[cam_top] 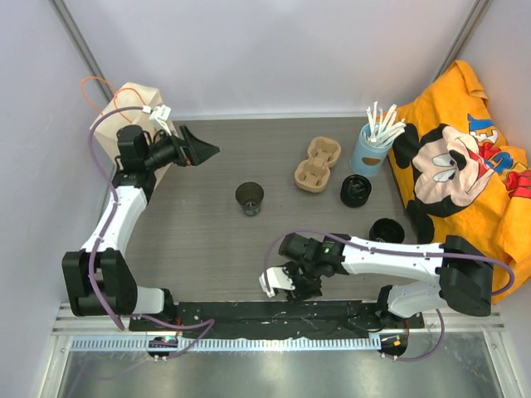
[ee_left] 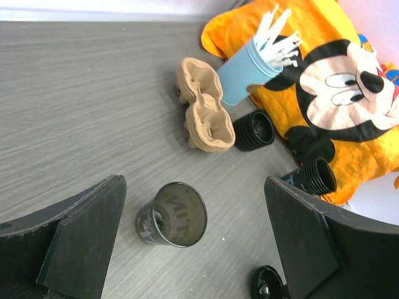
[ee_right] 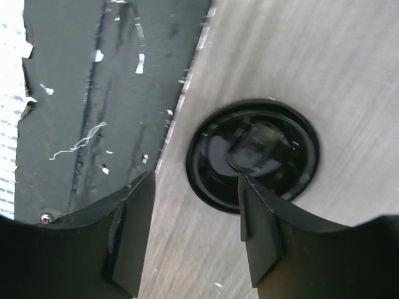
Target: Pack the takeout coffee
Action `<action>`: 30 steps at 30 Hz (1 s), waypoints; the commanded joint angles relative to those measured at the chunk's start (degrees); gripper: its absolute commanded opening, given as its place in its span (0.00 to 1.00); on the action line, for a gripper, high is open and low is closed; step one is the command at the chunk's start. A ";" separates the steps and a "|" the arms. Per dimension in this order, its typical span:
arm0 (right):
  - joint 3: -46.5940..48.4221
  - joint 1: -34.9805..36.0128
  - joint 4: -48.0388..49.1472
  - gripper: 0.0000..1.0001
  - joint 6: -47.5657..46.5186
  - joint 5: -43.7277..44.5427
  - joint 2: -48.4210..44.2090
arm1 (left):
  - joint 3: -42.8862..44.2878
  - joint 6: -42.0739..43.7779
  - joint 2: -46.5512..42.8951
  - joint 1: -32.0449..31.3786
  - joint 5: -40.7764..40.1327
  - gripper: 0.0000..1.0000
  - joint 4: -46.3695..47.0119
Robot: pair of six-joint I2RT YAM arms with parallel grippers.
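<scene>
1. There's your takeout coffee (cam_top: 249,197) (ee_left: 173,215): a small, round, dark cup with an open top and a dark inside.
2. It's standing upright mid-scene, slightly left of centre, with nothing touching it.

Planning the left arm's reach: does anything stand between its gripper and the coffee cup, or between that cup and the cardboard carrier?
Nothing visible does. Bare table lies between the left gripper and the takeout coffee, and between it and the cardboard carrier. The other black cups lie off both paths.

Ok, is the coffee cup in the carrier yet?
Out: the coffee cup stands on the table, apart from the cardboard carrier, whose wells look empty.
</scene>
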 commanded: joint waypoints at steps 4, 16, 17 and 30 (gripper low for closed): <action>-3.61 3.04 4.79 0.55 1.10 3.36 2.15 | -1.14 0.25 -1.97 2.26 -1.16 0.99 2.87; -4.67 3.74 9.53 0.32 2.42 7.14 4.26 | -2.72 -0.71 -2.50 3.31 -0.19 1.00 4.81; -4.67 3.92 9.62 0.31 2.42 7.15 4.34 | -2.81 -0.72 -2.50 3.31 -0.11 1.00 4.90; 2.17 1.47 3.57 0.01 3.04 3.66 -0.13 | -3.60 0.51 -2.06 3.40 6.65 1.00 9.03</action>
